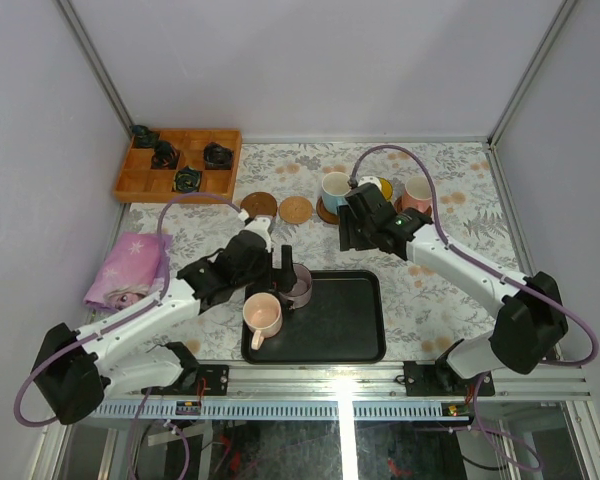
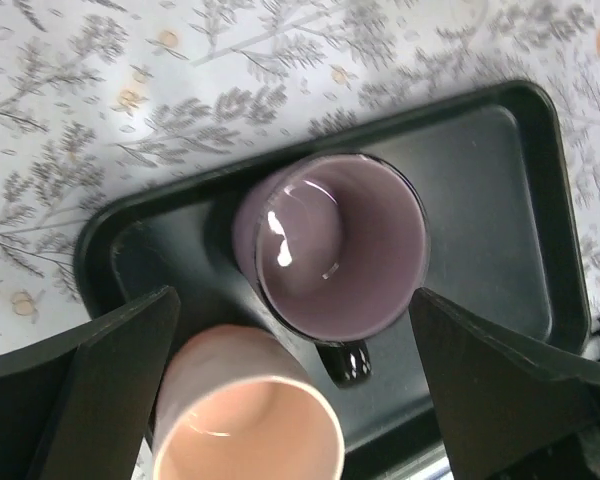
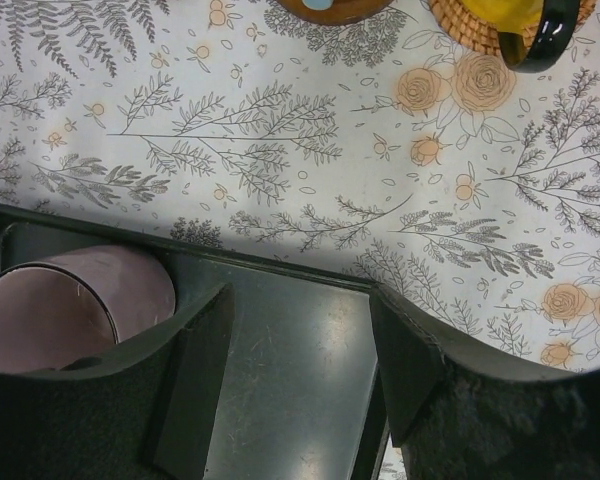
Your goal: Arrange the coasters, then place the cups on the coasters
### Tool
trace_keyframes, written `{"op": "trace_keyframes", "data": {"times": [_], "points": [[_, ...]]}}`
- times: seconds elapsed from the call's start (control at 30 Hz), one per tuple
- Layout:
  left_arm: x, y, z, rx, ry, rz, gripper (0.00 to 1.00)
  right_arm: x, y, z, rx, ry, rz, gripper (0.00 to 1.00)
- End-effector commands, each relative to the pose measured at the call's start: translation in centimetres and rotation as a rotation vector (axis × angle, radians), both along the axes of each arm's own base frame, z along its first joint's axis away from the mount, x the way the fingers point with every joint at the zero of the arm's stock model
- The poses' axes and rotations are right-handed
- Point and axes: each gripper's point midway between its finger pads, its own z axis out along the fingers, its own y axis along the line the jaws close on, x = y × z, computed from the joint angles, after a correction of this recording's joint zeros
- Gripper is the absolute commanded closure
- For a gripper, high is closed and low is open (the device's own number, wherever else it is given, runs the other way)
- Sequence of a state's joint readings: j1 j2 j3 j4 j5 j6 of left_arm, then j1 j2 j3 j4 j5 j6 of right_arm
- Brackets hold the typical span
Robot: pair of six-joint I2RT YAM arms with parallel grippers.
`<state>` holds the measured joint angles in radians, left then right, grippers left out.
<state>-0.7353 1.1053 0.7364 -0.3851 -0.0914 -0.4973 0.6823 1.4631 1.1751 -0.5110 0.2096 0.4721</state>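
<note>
Straddling the mauve-grey cup (image 2: 330, 240) on the black tray (image 2: 500, 200) with the left gripper (image 2: 292, 295) spread wide; hovering the right gripper (image 3: 300, 300), jaws apart and empty, at the tray's one o'clock.

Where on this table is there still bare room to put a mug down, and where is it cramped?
Bare: the right half of the black tray, and the dark coaster and tan coaster near the wooden box. Crowded: the tray's left end, where the mauve cup and peach-pink cup sit close.
</note>
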Motion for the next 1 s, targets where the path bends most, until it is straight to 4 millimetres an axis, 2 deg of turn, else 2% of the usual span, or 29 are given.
{"op": "trace_keyframes", "data": {"times": [0.0, 0.27, 0.6, 0.67, 0.87, 0.97], "points": [[-2.9, -1.1, -0.5, -0.003, 0.053, -0.073, 0.0, 1.0, 0.2, 2.5, 0.074, -0.102, -0.044, 0.36], [-5.1, -1.8, -3.6, 0.11, 0.109, -0.1, 0.0, 0.4, 0.0, 2.8, 0.101, -0.116, -0.04, 0.36], [-4.2, -2.8, -5.9, 0.28, 0.048, -0.132, 0.01, 0.2, 0.0, 2.4, 0.107, -0.112, -0.039, 0.36], [-4.1, -3.0, -6.2, 0.295, 0.04, -0.135, 0.08, 0.2, 0.2, 2.3, 0.11, -0.105, -0.037, 0.36], [-4.1, -3.1, -6.4, 0.289, 0.02, -0.116, 0.4, 0.0, 0.7, 1.5, 0.122, -0.077, -0.028, 0.36], [-4.3, -2.9, -6.5, 0.286, 0.019, -0.113, 0.51, -0.2, 1.0, 1.2, 0.13, -0.064, -0.019, 0.36]]}}
